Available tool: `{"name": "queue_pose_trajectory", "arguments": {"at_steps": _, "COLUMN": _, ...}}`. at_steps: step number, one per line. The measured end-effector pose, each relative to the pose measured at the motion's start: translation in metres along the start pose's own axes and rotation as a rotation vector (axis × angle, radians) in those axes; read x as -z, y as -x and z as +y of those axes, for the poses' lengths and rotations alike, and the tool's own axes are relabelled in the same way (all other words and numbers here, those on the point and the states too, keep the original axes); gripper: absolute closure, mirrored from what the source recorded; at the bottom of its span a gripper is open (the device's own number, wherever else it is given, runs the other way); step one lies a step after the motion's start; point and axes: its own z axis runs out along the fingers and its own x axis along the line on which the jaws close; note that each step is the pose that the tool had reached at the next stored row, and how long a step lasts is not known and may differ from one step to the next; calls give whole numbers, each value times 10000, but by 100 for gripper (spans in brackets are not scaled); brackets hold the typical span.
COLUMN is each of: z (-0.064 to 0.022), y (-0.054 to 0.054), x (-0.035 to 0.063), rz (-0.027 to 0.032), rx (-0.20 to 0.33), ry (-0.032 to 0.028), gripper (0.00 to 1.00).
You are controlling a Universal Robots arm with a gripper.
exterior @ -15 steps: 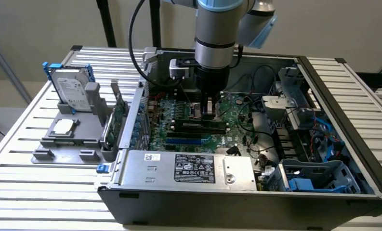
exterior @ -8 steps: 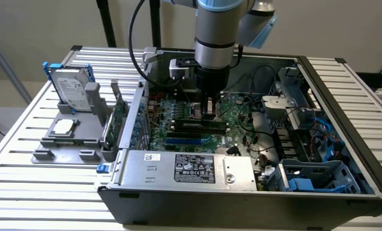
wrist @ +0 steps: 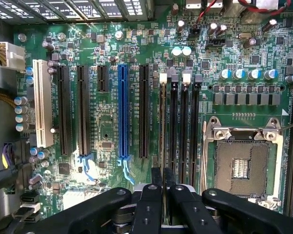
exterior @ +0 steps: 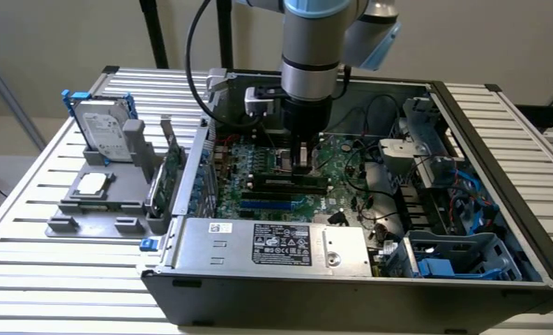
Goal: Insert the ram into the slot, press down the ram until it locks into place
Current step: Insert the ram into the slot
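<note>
Well, rested a nearly shut claw on top of the green memory stick (wrist: pixel 162 131), standing on edge in its long black slot (wrist: pixel 162 82). Looked like the pushing-down step; called for a straight, firm push until it clicked in.

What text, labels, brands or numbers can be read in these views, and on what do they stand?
No text can be read.
power supply label, black with white print and marks: too small to read.
white sticker on the same power supply: blurred.
hard drive label: blurred.
motherboard, white lettering beside the slots: too small to read.
</note>
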Motion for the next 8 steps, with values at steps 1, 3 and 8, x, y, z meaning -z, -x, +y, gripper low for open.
{"name": "queue_pose_trajectory", "arguments": {"at_steps": 1, "z": 8, "y": 1, "x": -15, "rz": 4, "rx": -1, "ry": -21, "gripper": 87}}
{"name": "queue_pose_trajectory", "arguments": {"at_steps": 3, "z": 8, "y": 1, "x": -18, "rz": 4, "rx": -1, "ry": -25, "gripper": 87}}
{"name": "queue_pose_trajectory", "arguments": {"at_steps": 8, "z": 12, "y": 2, "x": -30, "rz": 4, "rx": -3, "ry": -39, "gripper": 87}}
